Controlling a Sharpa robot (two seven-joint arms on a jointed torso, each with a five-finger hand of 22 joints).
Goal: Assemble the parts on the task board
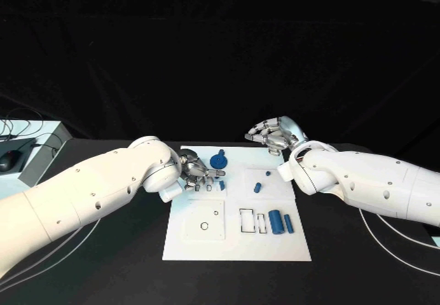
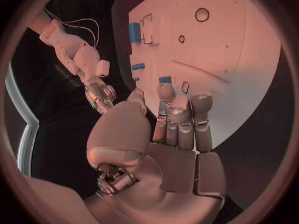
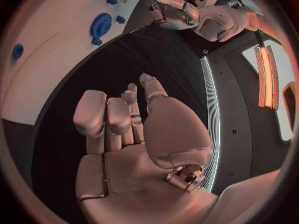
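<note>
Over the white task board point(image 1: 197, 248) on the black bench, my left hand point(image 1: 194, 173) hovers; its wrist view shows curled, empty fingers point(image 2: 179, 115). Smooth blue cylinders point(image 1: 276, 223) lie on the board. My right hand point(image 1: 273, 135) hangs beyond its far corner, fingers loosely curled, holding nothing.

Two bulky white arms dotted with small dark screws, left hand point(image 1: 195, 173) and right hand point(image 1: 273, 134) silver, thin white cables trailing
</note>
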